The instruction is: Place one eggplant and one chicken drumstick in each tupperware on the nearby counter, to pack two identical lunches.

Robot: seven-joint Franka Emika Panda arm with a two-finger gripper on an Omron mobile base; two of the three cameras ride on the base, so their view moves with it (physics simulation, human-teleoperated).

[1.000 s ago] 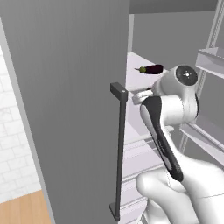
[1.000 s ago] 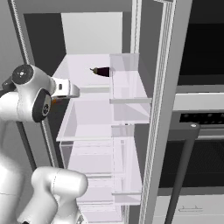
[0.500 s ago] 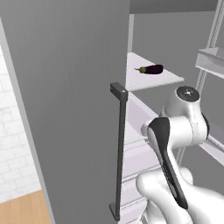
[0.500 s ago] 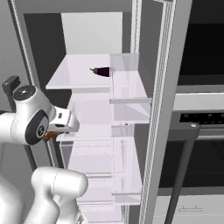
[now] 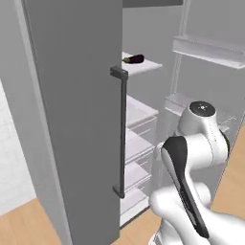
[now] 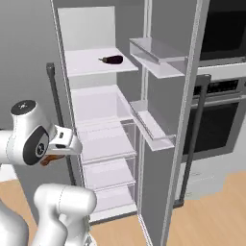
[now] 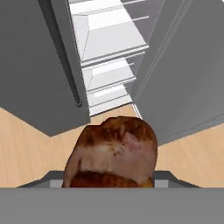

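Note:
A browned chicken drumstick (image 7: pixel 114 153) sits close to the lens in the hand view, held over the wooden floor in front of the open fridge. In the right base view my gripper (image 6: pixel 53 159) hangs low at the left, shut on that drumstick, its brown end showing under the hand. One dark purple eggplant (image 5: pixel 134 59) (image 6: pixel 112 59) lies on the fridge's top white shelf (image 6: pixel 86 67), well above and beyond the gripper. The tupperware and the counter are out of view.
The fridge's left door (image 5: pixel 72 119) stands shut with a dark bar handle (image 5: pixel 122 134) near my arm. Its right door (image 6: pixel 168 144) carries clear bins (image 6: pixel 151 126). A built-in oven (image 6: pixel 218 120) stands to the right. Wooden floor (image 7: pixel 26 144) lies below.
The arm has come down from shelf height and drawn back out of the fridge with the drumstick. Both base pictures have shifted, so the camera has moved too. The eggplant stays on its shelf.

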